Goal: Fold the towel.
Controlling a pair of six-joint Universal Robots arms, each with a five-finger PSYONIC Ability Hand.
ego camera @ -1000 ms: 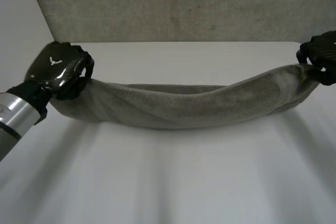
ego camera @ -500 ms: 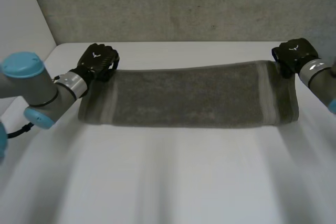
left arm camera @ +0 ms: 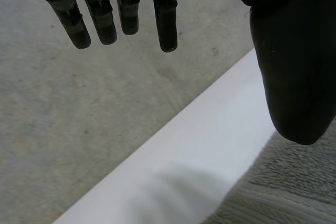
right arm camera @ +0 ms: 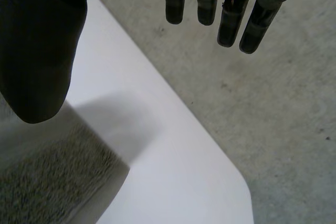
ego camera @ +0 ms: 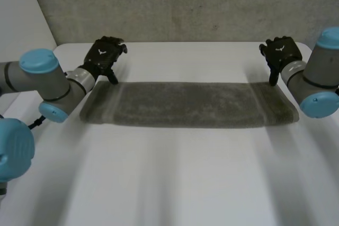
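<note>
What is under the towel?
The towel lies flat on the white table, which shows all round it. Anything beneath the cloth is covered. Left hand and right hand hover open by its far corners.

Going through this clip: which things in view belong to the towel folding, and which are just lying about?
Part of the job:
- towel, lying flat as a long strip
- left hand, open, by the strip's far left corner
- right hand, open, by its far right corner

Just there:
- white table
- grey speckled surface beyond the table
</note>
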